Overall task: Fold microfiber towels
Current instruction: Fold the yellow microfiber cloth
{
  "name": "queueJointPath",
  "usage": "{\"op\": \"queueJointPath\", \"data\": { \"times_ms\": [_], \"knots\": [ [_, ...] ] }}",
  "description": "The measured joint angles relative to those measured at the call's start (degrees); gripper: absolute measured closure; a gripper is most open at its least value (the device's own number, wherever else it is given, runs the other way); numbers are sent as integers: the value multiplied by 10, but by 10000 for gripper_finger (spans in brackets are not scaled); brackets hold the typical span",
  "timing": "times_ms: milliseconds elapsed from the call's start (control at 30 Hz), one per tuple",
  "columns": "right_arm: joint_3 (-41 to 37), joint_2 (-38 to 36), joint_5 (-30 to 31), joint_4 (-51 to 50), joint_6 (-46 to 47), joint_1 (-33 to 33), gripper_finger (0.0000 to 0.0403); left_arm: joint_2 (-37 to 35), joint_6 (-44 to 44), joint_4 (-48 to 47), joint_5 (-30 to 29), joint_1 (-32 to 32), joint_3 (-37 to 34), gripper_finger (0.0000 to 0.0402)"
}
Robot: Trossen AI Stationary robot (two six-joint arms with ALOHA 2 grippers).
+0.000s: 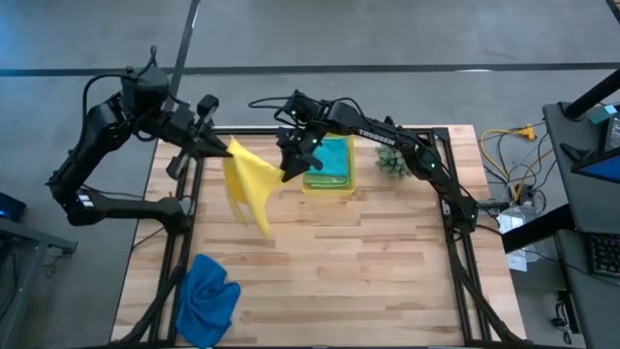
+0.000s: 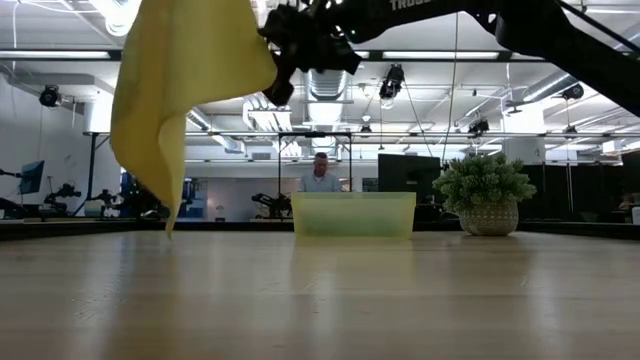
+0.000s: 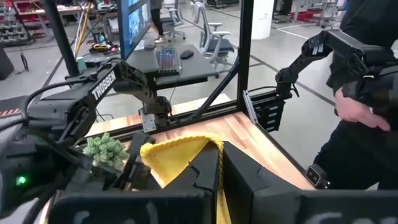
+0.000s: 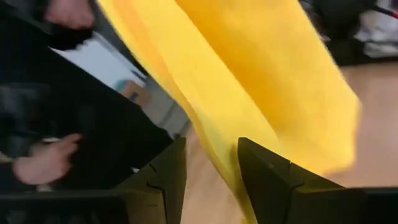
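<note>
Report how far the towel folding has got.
Done: folded teal and lime green towels sit stacked in the bin. In hand: the yellow towel hangs lifted off the table between the left gripper and right gripper. Left: the blue towel lies crumpled.

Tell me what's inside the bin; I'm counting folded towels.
In the bin, a teal towel lies on top of a green towel whose edge shows. Anything beneath them is covered.

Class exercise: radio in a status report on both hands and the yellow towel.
Left hand shut on yellow towel, held aloft. Right hand at its other edge, grip unclear. Blue towel crumpled on table; nothing in the way.
</note>
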Motion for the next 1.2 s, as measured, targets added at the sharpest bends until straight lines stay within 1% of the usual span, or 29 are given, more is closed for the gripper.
{"op": "queueJointPath", "data": {
  "times_ms": [67,167,300,367,467,567,600,733,800,900,967,1033,1133,1200],
  "knots": [
    [0,0,25,-21,-17,0,265,0,0,0,-1,0,0,401],
    [0,0,48,-25,-25,2,266,2,0,0,-4,0,0,402],
    [0,0,113,-24,-29,7,267,6,1,0,-13,0,0,401],
    [-1,0,140,-26,-33,9,274,6,1,0,-18,0,0,401],
    [-1,-1,192,-26,-38,11,310,5,1,1,-30,0,0,402],
    [-1,-6,207,-26,-50,11,368,5,1,0,-34,0,0,401],
    [-1,-10,211,-26,-53,10,381,5,1,1,-38,0,1,402],
    [-1,-39,259,-57,-62,8,393,2,2,1,-59,0,1,402],
    [-1,-62,302,-92,-78,8,394,1,2,1,-71,0,1,402],
    [-1,-107,383,-151,-101,10,394,1,10,1,-88,0,1,401],
    [-1,-138,431,-190,-108,10,394,1,31,1,-104,0,1,402],
    [-1,-167,474,-225,-108,10,394,2,58,1,-133,0,1,401],
    [-1,-209,529,-261,-91,9,394,9,87,3,-192,0,1,402],
    [-1,-237,574,-275,-77,9,394,17,104,4,-215,0,0,402]
  ]
}}
